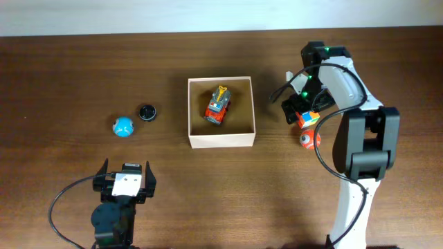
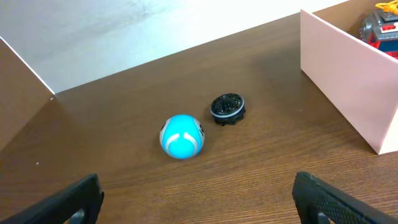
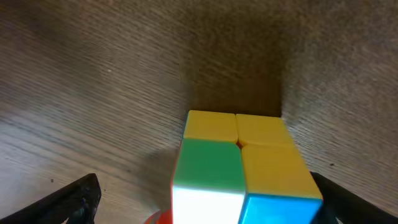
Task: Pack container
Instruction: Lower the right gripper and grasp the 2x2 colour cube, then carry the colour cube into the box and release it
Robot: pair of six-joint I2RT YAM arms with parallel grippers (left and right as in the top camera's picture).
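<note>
A dark brown wood-grain desk point(image 1: 62, 76) is seen, bordered along its far edge by a plain white wall point(image 1: 138, 14); soft, even light is cast across it.

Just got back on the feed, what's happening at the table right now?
The right gripper is down over a multicoloured cube beside the container, jaws open either side of it, not clamped. A red toy truck already lies in the container. A blue ball and a black disc wait on the table on the other side; an orange ball sits by the cube. The left gripper hangs open, holding nothing.
</note>
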